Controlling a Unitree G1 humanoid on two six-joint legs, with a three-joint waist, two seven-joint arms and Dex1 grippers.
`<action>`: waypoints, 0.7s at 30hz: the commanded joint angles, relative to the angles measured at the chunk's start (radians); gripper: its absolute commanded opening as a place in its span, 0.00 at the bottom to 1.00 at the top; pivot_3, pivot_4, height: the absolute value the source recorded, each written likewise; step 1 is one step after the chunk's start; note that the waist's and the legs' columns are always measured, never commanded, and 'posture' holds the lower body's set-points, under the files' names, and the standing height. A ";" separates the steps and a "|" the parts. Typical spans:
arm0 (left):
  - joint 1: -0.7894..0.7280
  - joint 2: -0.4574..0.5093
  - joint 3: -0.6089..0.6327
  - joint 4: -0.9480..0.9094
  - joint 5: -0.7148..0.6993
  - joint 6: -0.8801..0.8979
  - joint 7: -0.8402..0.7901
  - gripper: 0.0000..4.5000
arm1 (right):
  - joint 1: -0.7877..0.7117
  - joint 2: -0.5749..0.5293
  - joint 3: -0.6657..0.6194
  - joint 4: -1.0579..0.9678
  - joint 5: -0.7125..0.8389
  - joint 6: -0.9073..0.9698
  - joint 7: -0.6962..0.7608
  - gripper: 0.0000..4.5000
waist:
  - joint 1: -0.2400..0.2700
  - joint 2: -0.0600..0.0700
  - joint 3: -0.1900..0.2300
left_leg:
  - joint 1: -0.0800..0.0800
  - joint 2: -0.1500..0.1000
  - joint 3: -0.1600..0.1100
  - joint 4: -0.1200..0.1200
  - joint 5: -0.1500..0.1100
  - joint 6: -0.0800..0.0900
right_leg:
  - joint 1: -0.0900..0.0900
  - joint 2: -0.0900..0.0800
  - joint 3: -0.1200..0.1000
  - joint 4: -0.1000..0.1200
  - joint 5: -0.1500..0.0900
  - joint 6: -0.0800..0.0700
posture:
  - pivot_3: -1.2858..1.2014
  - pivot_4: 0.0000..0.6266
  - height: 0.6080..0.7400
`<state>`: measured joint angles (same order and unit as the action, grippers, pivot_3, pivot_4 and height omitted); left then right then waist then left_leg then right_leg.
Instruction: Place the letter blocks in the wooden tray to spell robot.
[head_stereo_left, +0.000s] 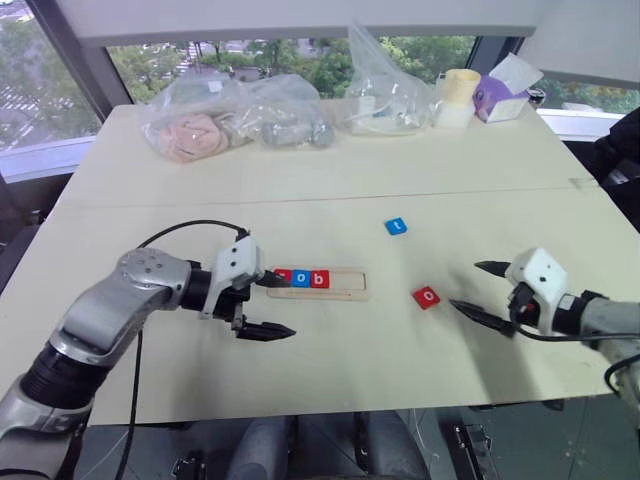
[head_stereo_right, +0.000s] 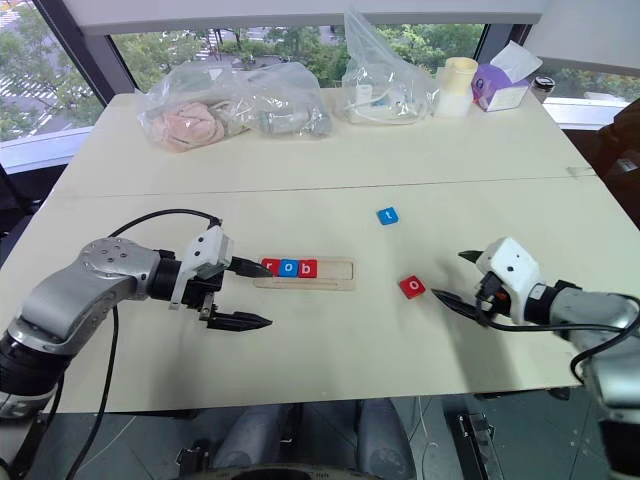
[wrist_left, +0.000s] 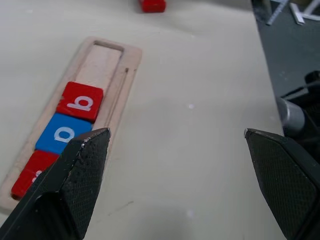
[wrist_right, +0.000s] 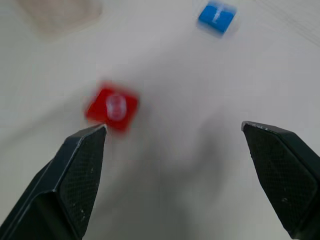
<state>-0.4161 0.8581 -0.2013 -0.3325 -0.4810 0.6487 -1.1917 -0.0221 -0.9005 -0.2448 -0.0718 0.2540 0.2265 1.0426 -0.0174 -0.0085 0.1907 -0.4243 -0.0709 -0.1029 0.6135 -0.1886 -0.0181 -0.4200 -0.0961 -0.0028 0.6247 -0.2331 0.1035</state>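
Observation:
The wooden tray (head_stereo_left: 345, 285) lies mid-table, with three letter blocks at its left end: red r (head_stereo_left: 283, 277), blue o (head_stereo_left: 301, 279) and red b (head_stereo_left: 319, 279). Its right part is bare. A loose red o block (head_stereo_left: 427, 297) lies to the right of the tray, and a blue t block (head_stereo_left: 396, 226) lies farther back. My left gripper (head_stereo_left: 270, 300) is open at the tray's left end, holding nothing, one finger over that end and the other over bare table beside the tray. My right gripper (head_stereo_left: 481, 290) is open just right of the red o block (wrist_right: 112, 109), apart from it and holding nothing.
Clear plastic bags (head_stereo_left: 235, 120) with contents line the table's far edge, alongside a pale cup (head_stereo_left: 458, 97) and a purple tissue box (head_stereo_left: 503, 98). A black cable (head_stereo_left: 185, 228) loops over my left arm. The table's front edge (head_stereo_left: 330, 405) runs close below both grippers.

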 joint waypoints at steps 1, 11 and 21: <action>-0.015 0.005 0.026 -0.020 -0.003 -0.013 -0.007 1.00 | -0.092 -0.016 0.069 0.136 -0.028 -0.152 0.100 0.99 | 0.002 0.000 0.000 | 0.000 0.000 0.000 0.000 0.000 0.000 | 0.000 0.000 0.000 0.000 0.000 0.000 | 0.52 0.24 1.00; 0.044 0.004 0.064 -0.087 -0.024 0.033 0.063 1.00 | -0.278 0.052 0.245 0.356 -0.098 -0.321 0.180 0.99 | 0.006 0.000 0.000 | -0.001 -0.001 -0.001 0.000 0.000 0.000 | -0.001 -0.001 0.000 0.001 0.000 0.000 | 0.52 0.24 1.00; 0.048 -0.012 0.052 -0.091 -0.010 0.032 0.096 1.00 | -0.396 0.107 0.311 0.456 -0.130 -0.340 0.197 0.99 | 0.005 0.000 0.000 | 0.000 -0.001 -0.001 0.001 0.000 0.000 | -0.001 0.000 0.001 0.003 0.000 0.000 | 0.52 0.24 1.00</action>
<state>-0.3658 0.8439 -0.1690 -0.3969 -0.4899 0.6896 -1.1017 -0.4092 -0.7884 0.0650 0.3804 0.1295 -0.1033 1.2299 -0.0122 -0.0084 0.1909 -0.4239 -0.0718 -0.1041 0.6140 -0.1885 -0.0183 -0.4207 -0.0963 -0.0022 0.6280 -0.2329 0.1034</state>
